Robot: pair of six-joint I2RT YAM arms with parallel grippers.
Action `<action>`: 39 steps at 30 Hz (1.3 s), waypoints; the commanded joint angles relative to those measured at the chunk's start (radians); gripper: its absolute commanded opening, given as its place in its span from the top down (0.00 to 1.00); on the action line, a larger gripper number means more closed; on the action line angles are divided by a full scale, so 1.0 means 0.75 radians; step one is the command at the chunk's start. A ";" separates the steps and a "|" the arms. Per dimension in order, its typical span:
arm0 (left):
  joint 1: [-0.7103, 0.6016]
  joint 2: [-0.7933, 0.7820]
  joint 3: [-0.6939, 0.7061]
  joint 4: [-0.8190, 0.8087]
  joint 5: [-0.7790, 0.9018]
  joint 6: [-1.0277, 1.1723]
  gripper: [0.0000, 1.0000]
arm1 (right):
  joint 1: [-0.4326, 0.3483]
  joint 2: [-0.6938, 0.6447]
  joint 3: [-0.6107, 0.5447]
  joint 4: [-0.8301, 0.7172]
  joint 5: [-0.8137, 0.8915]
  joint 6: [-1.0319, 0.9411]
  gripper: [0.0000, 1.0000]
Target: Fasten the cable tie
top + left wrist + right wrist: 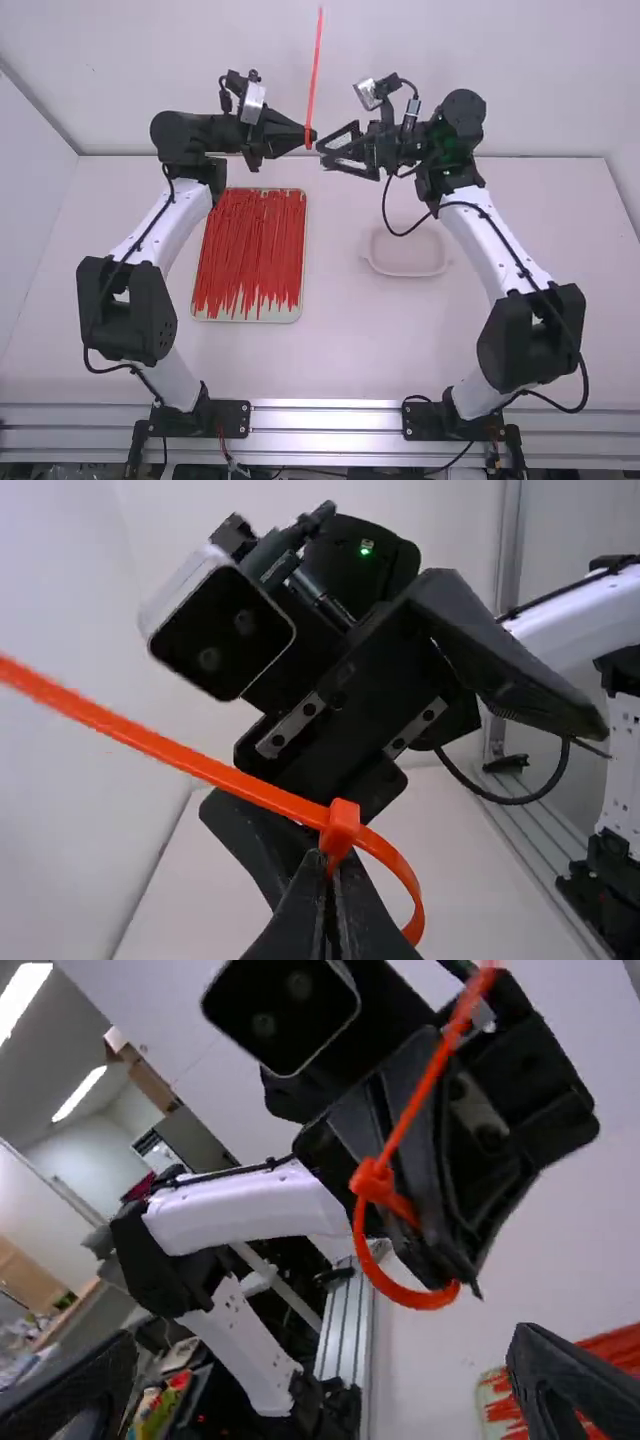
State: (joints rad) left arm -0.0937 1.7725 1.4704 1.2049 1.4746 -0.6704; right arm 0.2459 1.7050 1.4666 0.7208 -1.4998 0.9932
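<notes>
A red cable tie [315,70] is held high above the back of the table, its long tail pointing toward the back and slightly up. My left gripper [308,134] is shut on it just under the square head [340,825], with the fingers [328,865] closed together. The tie is threaded into a small loop [405,890] that hangs beside the head [372,1182]. My right gripper [325,152] faces the left one from the right, a short gap away. It stands open [320,1345], fingers spread wide and holding nothing.
A tray [250,316] piled with several loose red cable ties lies on the table left of the middle. A shallow white dish [405,265] sits to the right of it. Both grippers hover well above the table top.
</notes>
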 commanded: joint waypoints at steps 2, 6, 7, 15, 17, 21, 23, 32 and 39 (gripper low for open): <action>-0.006 -0.050 -0.002 -0.018 0.016 -0.018 0.98 | -0.024 -0.029 0.035 0.054 0.061 0.014 0.00; -0.006 -0.050 -0.026 -0.021 0.012 -0.018 0.98 | -0.068 -0.029 0.034 0.144 0.119 0.132 0.11; -0.006 -0.050 -0.036 -0.010 0.007 -0.018 0.98 | -0.073 -0.029 0.034 0.170 0.135 0.164 0.14; -0.052 -0.050 -0.083 0.036 -0.019 0.013 0.98 | -0.073 -0.029 0.034 0.182 0.187 0.209 0.21; -0.068 -0.050 -0.083 0.035 -0.022 0.017 0.98 | -0.074 -0.029 0.034 0.174 0.203 0.217 0.22; -0.097 -0.050 -0.083 0.017 -0.026 0.074 0.98 | -0.074 -0.029 0.034 0.176 0.212 0.217 0.25; -0.096 -0.050 -0.083 0.001 -0.031 0.089 0.98 | -0.074 -0.029 0.034 0.176 0.213 0.217 0.27; -0.102 -0.050 -0.083 -0.015 -0.078 0.101 0.98 | -0.073 -0.029 0.034 0.175 0.220 0.218 0.38; -0.127 -0.050 -0.083 -0.015 -0.076 0.102 0.98 | -0.037 -0.029 0.034 0.176 0.221 0.217 0.41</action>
State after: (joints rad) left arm -0.1726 1.7718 1.4059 1.1870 1.4281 -0.6041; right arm 0.2070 1.7050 1.4670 0.8471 -1.3422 1.1534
